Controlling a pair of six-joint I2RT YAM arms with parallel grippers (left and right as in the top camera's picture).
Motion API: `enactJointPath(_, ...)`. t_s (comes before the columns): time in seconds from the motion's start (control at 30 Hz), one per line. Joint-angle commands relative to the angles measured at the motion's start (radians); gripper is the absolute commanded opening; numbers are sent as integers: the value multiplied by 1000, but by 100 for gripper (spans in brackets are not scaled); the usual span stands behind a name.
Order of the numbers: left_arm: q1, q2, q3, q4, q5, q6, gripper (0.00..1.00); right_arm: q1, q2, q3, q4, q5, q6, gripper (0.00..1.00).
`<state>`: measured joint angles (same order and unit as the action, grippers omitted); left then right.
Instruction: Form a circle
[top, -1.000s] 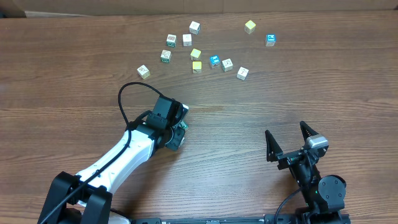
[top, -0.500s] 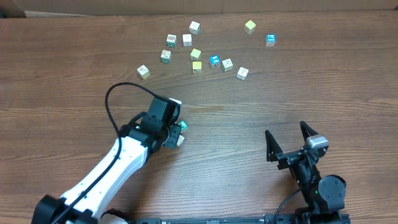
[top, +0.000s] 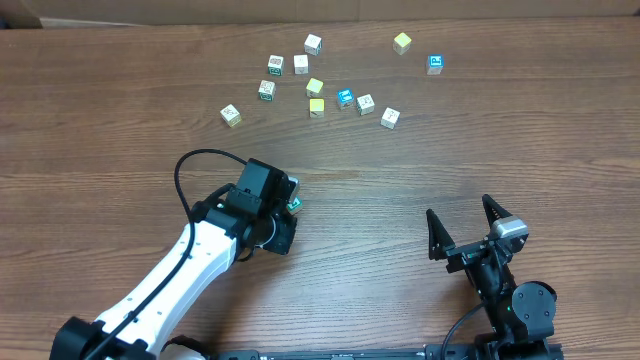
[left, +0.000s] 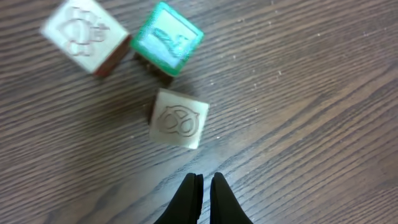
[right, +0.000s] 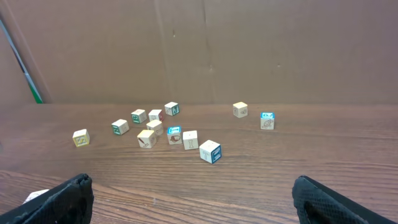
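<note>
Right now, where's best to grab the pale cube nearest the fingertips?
Likely its two faces left and right in the left wrist view, from above: the pale cube lies flat, those faces stand clear, the green-faced cube crowds its far side.

A loose bunch of cubes (top: 315, 85) lies at the far side of the table (top: 100, 120). Nearer, left of the middle, the left gripper (left: 205, 180) hangs by a small group (three cubes show up close). Two sit side by side, and one lies between them and the fingertips. The right gripper (top: 459, 212) sits well apart, at the front right.
</note>
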<state>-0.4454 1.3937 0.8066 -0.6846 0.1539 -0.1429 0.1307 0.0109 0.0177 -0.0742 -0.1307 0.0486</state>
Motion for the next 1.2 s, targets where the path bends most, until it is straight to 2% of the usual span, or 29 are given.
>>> enactJointPath(0.0,-34,51,20,9,26,18,4,-5,-8,-10,4,2,-5,100)
enactJointPath(0.2,-108,116,119,-54,-43,39,4,-5,-8,-10,4,2,-5,100)
enactJointPath(0.4,-210,124,157,-60,-214,38,4,-5,-8,-10,4,2,-5,100)
enactJointPath(0.8,-218,298,157,-76,-216,76,4,-5,-8,-10,4,2,-5,100)
enactJointPath(1.17,-218,313,157,-56,-278,95,4,-5,-8,-10,4,2,-5,100)
